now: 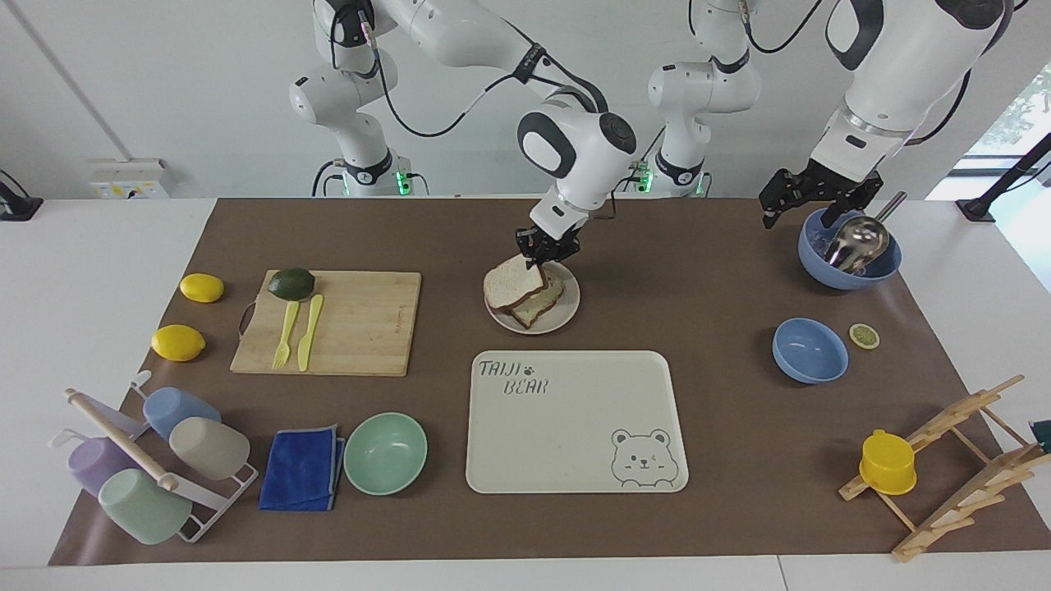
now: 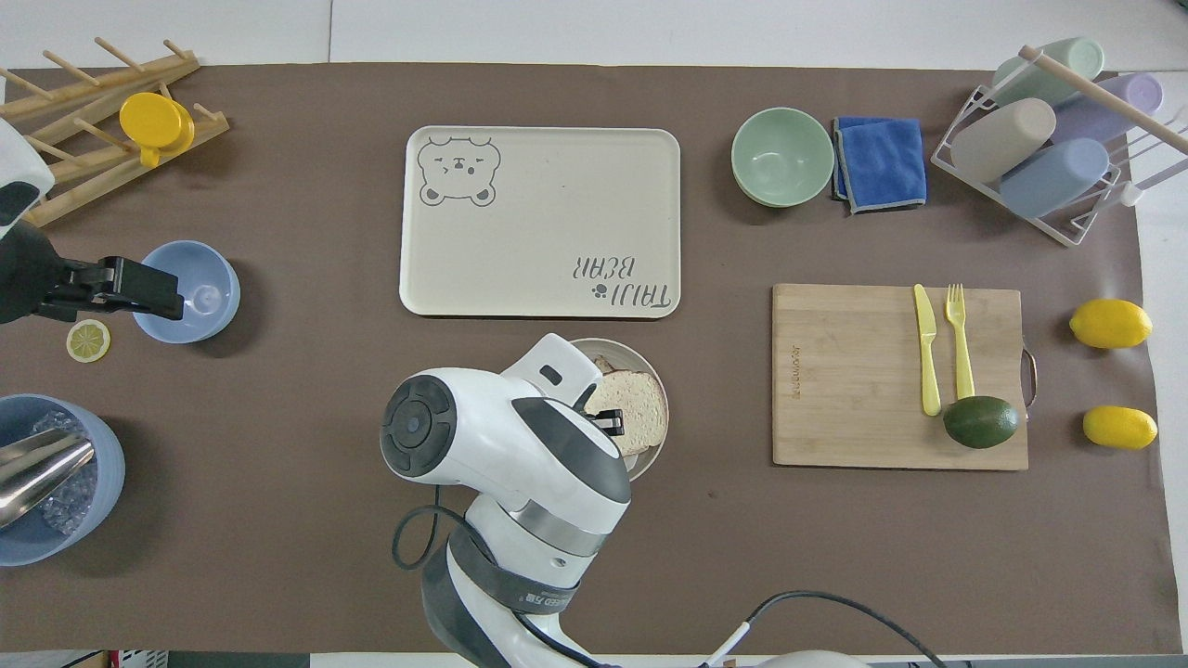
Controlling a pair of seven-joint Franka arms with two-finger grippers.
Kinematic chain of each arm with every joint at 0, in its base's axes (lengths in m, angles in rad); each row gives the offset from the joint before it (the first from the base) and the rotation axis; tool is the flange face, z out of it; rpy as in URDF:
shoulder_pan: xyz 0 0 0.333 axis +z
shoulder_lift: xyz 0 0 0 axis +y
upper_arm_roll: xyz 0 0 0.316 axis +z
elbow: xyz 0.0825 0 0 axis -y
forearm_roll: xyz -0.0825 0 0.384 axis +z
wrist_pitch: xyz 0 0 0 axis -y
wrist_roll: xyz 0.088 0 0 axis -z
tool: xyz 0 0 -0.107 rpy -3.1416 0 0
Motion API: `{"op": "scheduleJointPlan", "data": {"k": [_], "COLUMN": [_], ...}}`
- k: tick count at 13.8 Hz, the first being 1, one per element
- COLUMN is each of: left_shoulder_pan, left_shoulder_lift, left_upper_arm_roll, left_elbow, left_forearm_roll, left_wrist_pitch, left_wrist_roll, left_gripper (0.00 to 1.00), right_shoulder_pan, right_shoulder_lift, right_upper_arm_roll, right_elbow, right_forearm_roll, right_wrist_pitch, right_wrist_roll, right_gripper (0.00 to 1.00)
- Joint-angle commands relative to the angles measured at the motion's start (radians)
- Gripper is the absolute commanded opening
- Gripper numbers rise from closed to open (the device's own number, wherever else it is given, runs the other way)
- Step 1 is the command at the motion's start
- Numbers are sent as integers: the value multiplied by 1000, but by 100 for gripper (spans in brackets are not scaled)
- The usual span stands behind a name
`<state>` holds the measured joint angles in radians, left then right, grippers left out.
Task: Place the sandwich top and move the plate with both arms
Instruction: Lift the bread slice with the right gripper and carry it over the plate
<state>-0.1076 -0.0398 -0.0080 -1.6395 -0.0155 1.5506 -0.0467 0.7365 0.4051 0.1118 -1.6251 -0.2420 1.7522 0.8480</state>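
The sandwich top (image 1: 511,283) lies tilted on the lower toast slice (image 1: 539,307) on the small round plate (image 1: 568,314); the egg is hidden under it. My right gripper (image 1: 542,256) is over the plate's edge nearest the robots, shut on the bread's crust. In the overhead view the right arm covers much of the plate (image 2: 657,373), and the bread (image 2: 640,408) shows beside the right gripper (image 2: 608,422). My left gripper (image 1: 800,215) waits in the air by the blue bowl with the metal scoop (image 1: 854,246); in the overhead view the left gripper (image 2: 172,292) overlaps the smaller blue bowl (image 2: 209,292).
The cream bear tray (image 1: 575,427) lies just farther from the robots than the plate. A cutting board (image 1: 353,324) with yellow cutlery and an avocado lies toward the right arm's end, lemons beside it. A mint bowl (image 1: 386,453), blue cloth, cup rack and wooden rack with yellow cup stand farthest out.
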Motion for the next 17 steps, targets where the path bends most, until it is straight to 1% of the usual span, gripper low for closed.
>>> {"op": "scheduleJointPlan", "data": {"k": [1,3,4,5,6,7,9,11,12,13,15,16,17], "left_shoulder_pan": [19,26,26,26,29,29,29,28,26,17,13,-4,-32], "left_shoulder_lift": [-17,-17,-19,-20,-28,-31,-31,-31,-34,-48,-90,-112,-121], "left_upper_arm_roll": [-6,-7,-6,-6,-7,-7,-7,-7,-9,-9,-17,-18,-18], "left_elbow": [-17,-16,-17,-31,-40,-46,-46,-48,-60,-87,-184,-233,-264], "left_forearm_roll": [19,20,19,19,19,19,19,19,19,19,17,11,8], "left_wrist_pitch": [6,9,11,16,25,29,29,31,40,61,138,167,184], "left_wrist_roll": [2,4,1,-1,-1,-1,-2,-1,-1,-1,-7,-33,-63], "left_gripper": [100,100,100,100,100,100,100,100,100,100,100,100,100], "right_shoulder_pan": [-19,-20,-17,-17,-16,-17,-40,-101,-150,-195,-265,-317,-389], "right_shoulder_lift": [-3,-3,-3,-2,-3,-14,-84,-170,-210,-242,-308,-337,-366], "right_upper_arm_roll": [8,6,6,6,8,8,8,6,6,6,6,3,2], "right_elbow": [-27,-27,-29,-32,-30,-24,-19,-16,-18,-18,-18,-18,-18], "right_forearm_roll": [41,75,76,76,75,75,82,151,162,164,164,174,194], "right_wrist_pitch": [76,96,110,121,124,124,124,113,96,58,-8,-54,-92], "right_wrist_roll": [8,8,8,8,8,2,-9,-59,-81,-99,-157,-187,-260], "right_gripper": [0,0,22,61,94,100,100,100,100,100,100,100,100]}}
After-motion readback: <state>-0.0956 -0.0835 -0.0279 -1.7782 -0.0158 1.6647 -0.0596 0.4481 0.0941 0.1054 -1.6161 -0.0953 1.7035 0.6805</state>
